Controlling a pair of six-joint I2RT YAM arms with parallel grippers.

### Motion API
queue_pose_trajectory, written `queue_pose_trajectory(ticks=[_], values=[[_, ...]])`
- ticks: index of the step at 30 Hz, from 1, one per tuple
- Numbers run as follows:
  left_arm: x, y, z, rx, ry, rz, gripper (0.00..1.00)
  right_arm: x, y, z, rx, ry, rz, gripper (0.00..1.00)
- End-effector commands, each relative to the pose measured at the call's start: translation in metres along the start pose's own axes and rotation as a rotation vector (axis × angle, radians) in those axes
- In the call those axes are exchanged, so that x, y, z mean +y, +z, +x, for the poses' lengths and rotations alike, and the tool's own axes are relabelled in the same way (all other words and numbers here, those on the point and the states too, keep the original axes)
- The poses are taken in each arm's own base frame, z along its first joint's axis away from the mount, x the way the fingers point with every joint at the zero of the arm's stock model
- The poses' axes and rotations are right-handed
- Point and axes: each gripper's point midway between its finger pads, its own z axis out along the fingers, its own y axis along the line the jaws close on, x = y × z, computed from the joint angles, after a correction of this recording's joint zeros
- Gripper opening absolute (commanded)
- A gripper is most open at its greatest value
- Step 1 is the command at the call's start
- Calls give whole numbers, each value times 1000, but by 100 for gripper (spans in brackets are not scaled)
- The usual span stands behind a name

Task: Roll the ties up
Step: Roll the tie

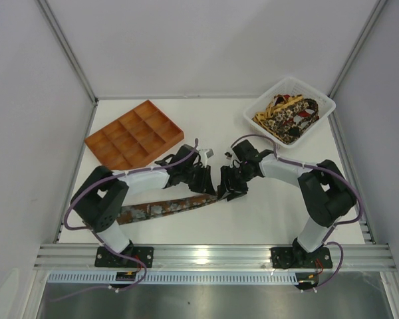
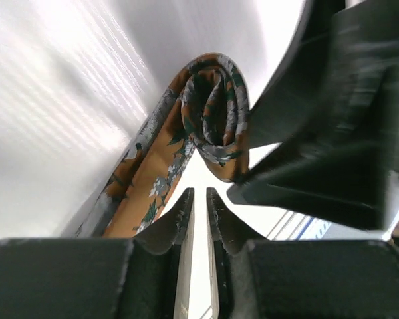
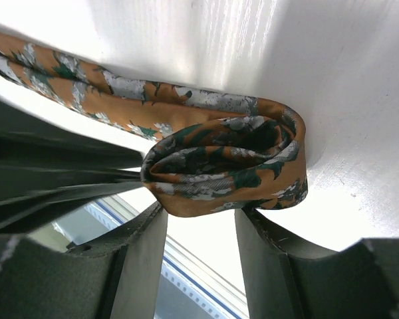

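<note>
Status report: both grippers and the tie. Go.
Left gripper barely open, empty, beside the roll. Right gripper part open around rolled end of tie; remainder lies flat. Nothing in the way.

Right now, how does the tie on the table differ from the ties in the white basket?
The table tie lies stretched out alone, one end coiled into a roll; the basket ties sit heaped together in the white basket. The table tie is rust-orange and grey; the basket ties show black, yellow and red. Both are patterned fabric.
</note>
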Motion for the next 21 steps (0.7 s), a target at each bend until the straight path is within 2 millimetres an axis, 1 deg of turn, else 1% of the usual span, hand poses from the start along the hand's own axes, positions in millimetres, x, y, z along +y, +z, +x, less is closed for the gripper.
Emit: queue_pose_trajectory(ticks=[1, 2, 4, 5, 7, 8, 10, 11, 13, 16, 17, 21], values=[[-9, -24, -29, -91, 25, -9, 17, 7, -4, -6, 4, -26, -21, 51], [-9, -29, -38, -117, 24, -17, 17, 7, -4, -7, 4, -29, -23, 50], [-9, -31, -46, -135, 19, -22, 17, 6, -3, -6, 6, -29, -21, 50], [-7, -30, -50, -142, 12, -24, 17, 7, -4, -6, 4, -29, -23, 50], [-15, -27, -57, -144, -8, 23, 17, 6, -3, -6, 2, -26, -22, 50], [-18, -23, -63, -156, -11, 54, 17, 6, -3, -6, 2, -25, -22, 50], [-28, -20, -64, -150, -42, 113, 17, 6, -3, -6, 2, -22, -22, 50], [-29, -16, -66, -148, -51, 128, 17, 6, -3, -6, 2, -23, -22, 50], [-35, -14, -72, -164, -55, 169, 17, 6, -2, -6, 4, -22, -21, 50], [-37, -9, -76, -160, -55, 184, 17, 6, -3, -6, 0, -23, -21, 50], [-34, -5, -75, -148, -64, 180, 17, 7, -4, -7, -4, -24, -24, 50], [-33, 2, -70, -133, -87, 208, 16, 9, -6, -9, -11, -24, -25, 50]])
